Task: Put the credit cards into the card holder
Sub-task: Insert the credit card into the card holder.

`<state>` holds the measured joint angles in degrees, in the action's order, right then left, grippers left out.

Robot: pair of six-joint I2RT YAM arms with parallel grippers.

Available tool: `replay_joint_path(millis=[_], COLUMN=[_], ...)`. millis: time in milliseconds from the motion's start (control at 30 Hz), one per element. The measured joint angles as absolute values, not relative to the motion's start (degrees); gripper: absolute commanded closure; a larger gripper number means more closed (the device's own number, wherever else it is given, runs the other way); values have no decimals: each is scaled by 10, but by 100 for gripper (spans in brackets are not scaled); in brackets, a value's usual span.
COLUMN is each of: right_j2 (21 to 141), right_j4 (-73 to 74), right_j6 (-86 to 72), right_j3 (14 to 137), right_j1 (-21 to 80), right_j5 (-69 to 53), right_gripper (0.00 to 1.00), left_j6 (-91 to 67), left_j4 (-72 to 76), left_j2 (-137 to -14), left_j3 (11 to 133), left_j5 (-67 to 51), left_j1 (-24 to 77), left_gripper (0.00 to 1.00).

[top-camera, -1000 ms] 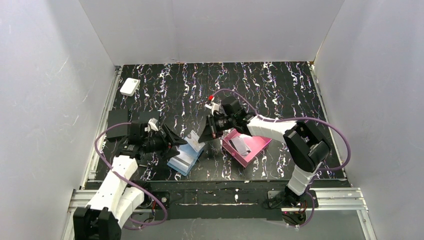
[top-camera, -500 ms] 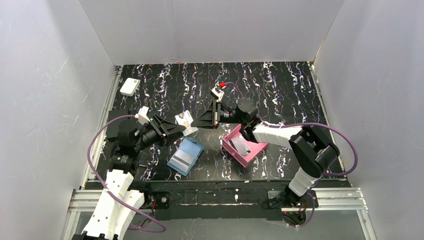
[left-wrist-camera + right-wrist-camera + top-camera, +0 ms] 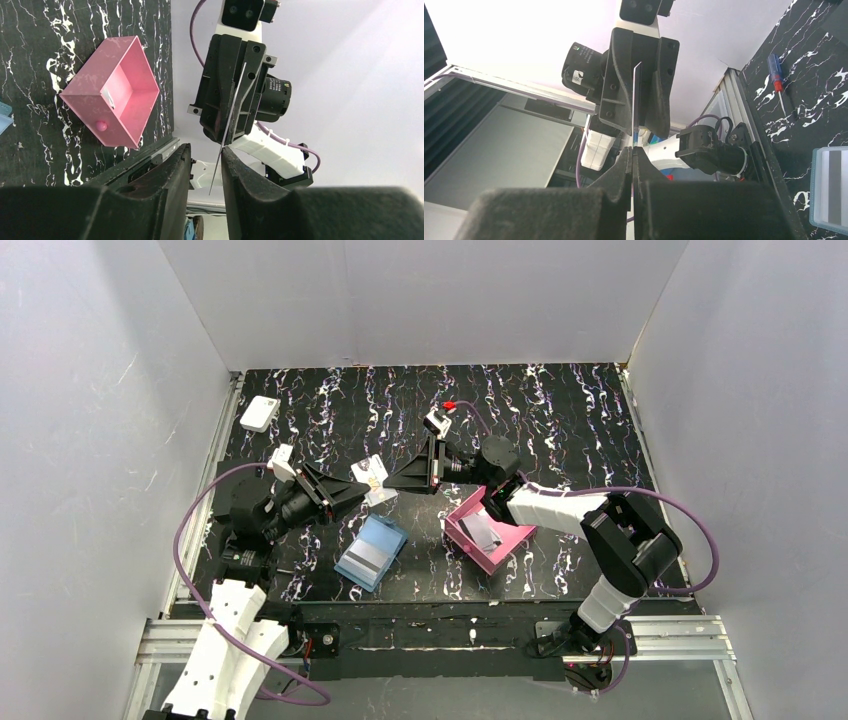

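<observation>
White walls on three sides, black white-veined tabletop point(image 3: 560, 420) underneath. Raised above it, nose to nose and almost tip to tip: left gripper point(image 3: 362, 492) and right gripper point(image 3: 388, 483). Down on the tabletop, below the jaws and off toward the right arm's side: pink tray point(image 3: 515, 530), with a pale second card point(image 3: 482, 533) lying inside. Also below the jaws, toward the arm bases and just beside the tray: card holder point(image 3: 370, 550), spread open and flat, a grey band across its paler blue inside. Up between the two sets of tips, smallest of all: credit card point(image 3: 369, 473), seen edge-on from both wrists. Right jaws pressed flat together on one end of it, a firm pinch. Left jaws only partly apart, straddling the other end, a sliver of gap beside the card, not clamped on it.
</observation>
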<state>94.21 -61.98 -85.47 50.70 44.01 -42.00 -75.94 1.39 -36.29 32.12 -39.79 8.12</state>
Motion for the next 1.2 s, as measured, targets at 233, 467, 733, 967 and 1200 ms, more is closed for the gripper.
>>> replay_joint_path(millis=[233,467,733,967,1200], right_j2=[950,960,995,1094,1122], right_j4=[-633,-442,-73,32,62], right_j6=[-865,-694,-345,-226,-184], right_j3=[501,532,668,690,705], right_j1=[440,436,441,481,507], right_j5=[-422,-432,-382,-363,-357], right_gripper=[84,64,83,95,96], left_j6=[-756,-662,-591,-618,-626], left_j4=[21,-160,-314,-281,-207], left_j2=[-370,-379,-386,-380,-413], left_j3=[328,390,355,250,226], left_j5=[-399,-309,-214,-214,-212], left_j1=[84,89,91,95,111], left_gripper=[100,100,100,100,100])
